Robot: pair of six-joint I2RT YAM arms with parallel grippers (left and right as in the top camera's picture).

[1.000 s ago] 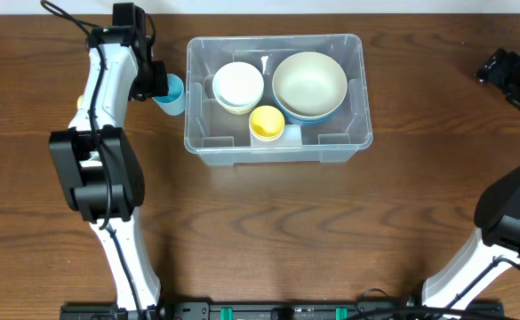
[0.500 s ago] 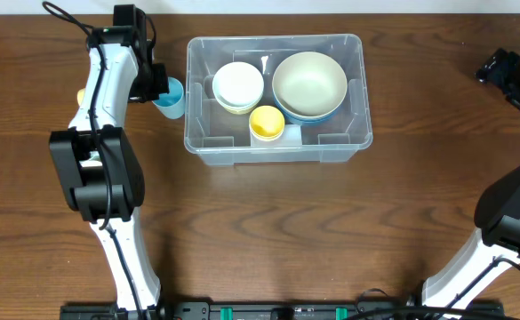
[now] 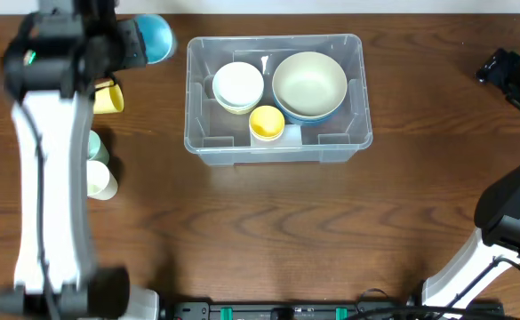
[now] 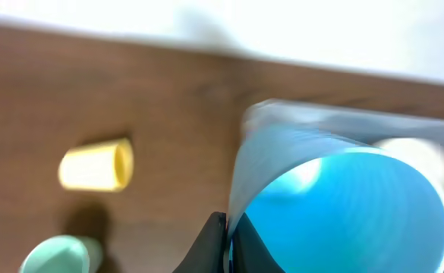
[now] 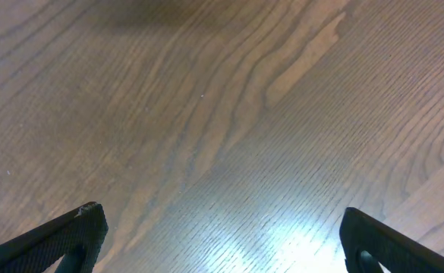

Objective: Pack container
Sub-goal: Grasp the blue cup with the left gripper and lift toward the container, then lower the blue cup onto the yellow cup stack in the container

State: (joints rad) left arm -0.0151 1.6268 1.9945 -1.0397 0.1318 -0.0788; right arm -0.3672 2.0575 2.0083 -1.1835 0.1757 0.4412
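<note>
The clear plastic container [image 3: 201, 133] stands at the table's upper middle, and shows blurred in the left wrist view [image 4: 335, 121]. It holds stacked white bowls [image 3: 238, 85], a large cream bowl on a blue one [image 3: 309, 84] and a yellow cup [image 3: 267, 122]. My left gripper [image 3: 132, 42] is raised high, left of the container. It is shut on the rim of a blue cup [image 3: 156, 37], pinching the wall [image 4: 228, 241] of that cup [image 4: 351, 208]. My right gripper [image 3: 507, 75] is open and empty at the far right edge, over bare wood [image 5: 229, 254].
A yellow cup lies on its side [image 3: 108, 99] left of the container, also in the left wrist view [image 4: 96, 166]. A pale green cup [image 3: 97, 147] [image 4: 55, 255] and a cream cup [image 3: 101, 182] stand below it. The table's far edge is close behind.
My left arm has risen sharply toward the camera with the blue cup, lifting it from beside the container's left wall. The loose cups under the arm now show. The right arm has not moved.
</note>
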